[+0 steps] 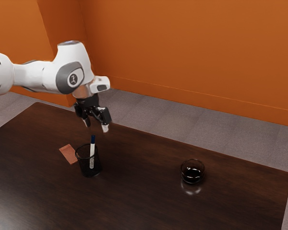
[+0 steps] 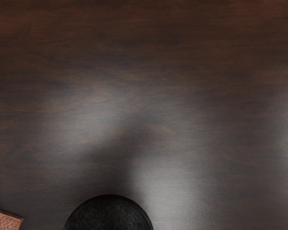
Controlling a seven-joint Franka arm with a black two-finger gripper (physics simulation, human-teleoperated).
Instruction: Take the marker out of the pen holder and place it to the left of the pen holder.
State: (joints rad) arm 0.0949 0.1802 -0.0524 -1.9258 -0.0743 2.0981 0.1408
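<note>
Dark table (image 1: 149, 201) — orange wall (image 1: 197, 52) beyond

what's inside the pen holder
A white marker with a dark blue end sticking up above the rim; part of its body shows through the side of the pen holder. The holder's floor is hidden, so anything small lying there can't be seen.

The exterior view's left edge cut off the arm (image 1: 33, 76) and, with its lower edge, the table (image 1: 144, 201). The wrist view's edges cropped the card (image 2: 4, 220) and a black round shape (image 2: 109, 214). The holder's (image 1: 97, 166) wall dimmed the marker's (image 1: 92, 148) lower end.
</note>
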